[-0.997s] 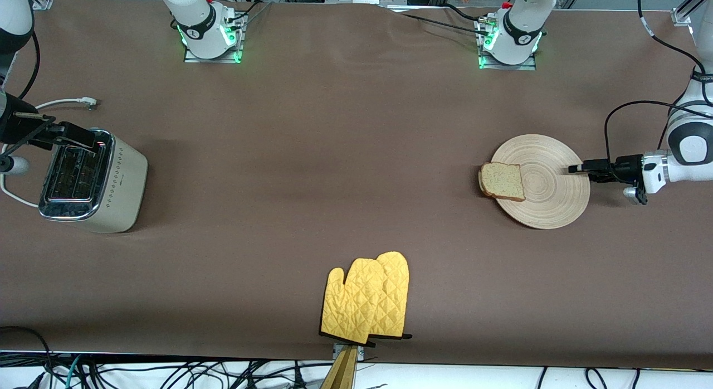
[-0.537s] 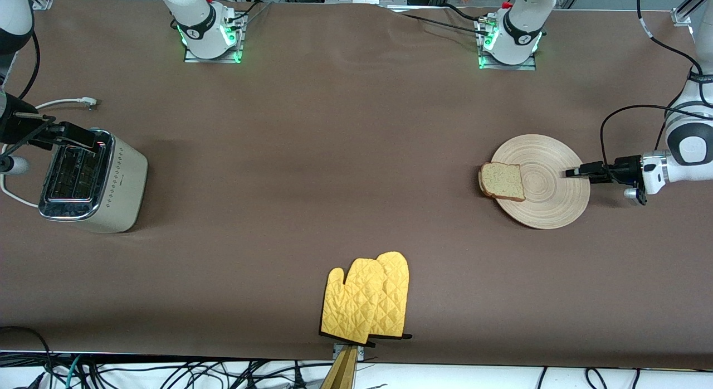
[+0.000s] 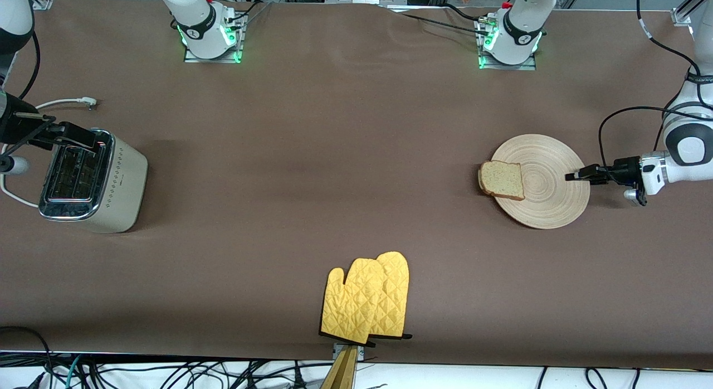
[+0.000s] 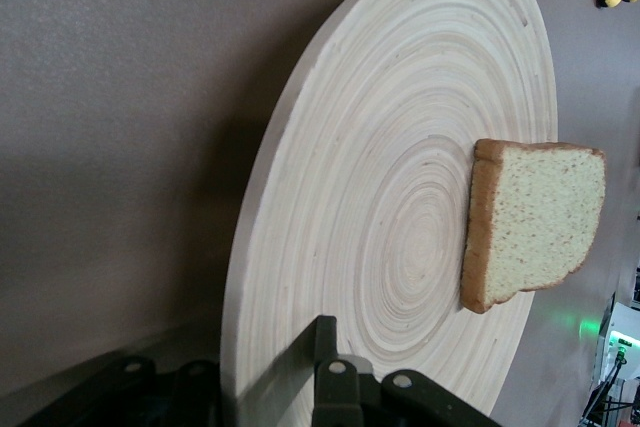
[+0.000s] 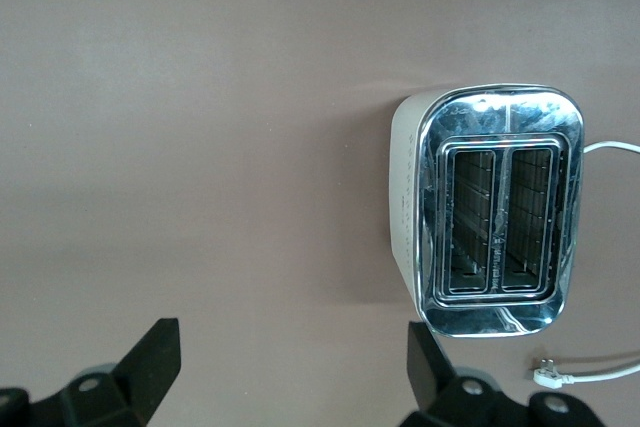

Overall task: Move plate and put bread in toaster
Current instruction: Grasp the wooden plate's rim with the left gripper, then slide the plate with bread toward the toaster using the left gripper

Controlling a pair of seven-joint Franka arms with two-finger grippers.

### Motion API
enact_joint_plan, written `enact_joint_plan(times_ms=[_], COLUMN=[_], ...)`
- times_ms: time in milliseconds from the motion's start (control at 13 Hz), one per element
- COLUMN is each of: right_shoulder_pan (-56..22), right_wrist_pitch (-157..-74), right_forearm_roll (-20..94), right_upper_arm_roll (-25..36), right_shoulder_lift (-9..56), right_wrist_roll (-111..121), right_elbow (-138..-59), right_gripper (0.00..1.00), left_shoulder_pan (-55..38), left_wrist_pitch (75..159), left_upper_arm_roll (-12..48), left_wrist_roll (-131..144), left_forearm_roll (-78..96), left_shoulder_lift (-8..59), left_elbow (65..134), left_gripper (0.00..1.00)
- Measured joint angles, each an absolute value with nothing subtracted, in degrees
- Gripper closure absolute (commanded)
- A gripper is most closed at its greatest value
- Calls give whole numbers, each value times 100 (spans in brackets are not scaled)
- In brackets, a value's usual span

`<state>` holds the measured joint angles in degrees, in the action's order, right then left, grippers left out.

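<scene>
Your left gripper (image 3: 574,176), open a second ago, now has its fingers pinched on the rim of the plate (image 3: 551,205) carrying the bread (image 3: 502,180), so the move can start, while your right gripper (image 5: 290,367) waits open above the toaster (image 3: 89,180).

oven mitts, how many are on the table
2: yellow oven mitts, overlapping at the table edge nearest the front camera, about midway between the arms' ends. None seem hidden.

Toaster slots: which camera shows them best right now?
The right wrist view: it looks straight down into both slots of the toaster. The front view shows the toaster small and angled. The left wrist view doesn't show it.
</scene>
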<state>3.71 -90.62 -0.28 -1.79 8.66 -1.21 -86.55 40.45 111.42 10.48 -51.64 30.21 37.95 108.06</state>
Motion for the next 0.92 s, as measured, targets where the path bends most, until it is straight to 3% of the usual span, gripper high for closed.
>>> enact_joint_plan(times_ms=[920], right_shoulder_pan=[371], right_wrist_pitch=[-9062], right_forearm_roll=[-27], right_upper_arm_roll=[-180], right_shoulder_lift=[867], right_wrist_roll=[-121], right_elbow=[-8654], right_gripper=[0], left_shoulder_pan=[3978], left_wrist_pitch=[11167], left_upper_arm_roll=[1915], left_wrist_roll=[-5176], left_forearm_roll=[3884], left_shoulder_lift=[3829], left_elbow=[10812], left_gripper=[100])
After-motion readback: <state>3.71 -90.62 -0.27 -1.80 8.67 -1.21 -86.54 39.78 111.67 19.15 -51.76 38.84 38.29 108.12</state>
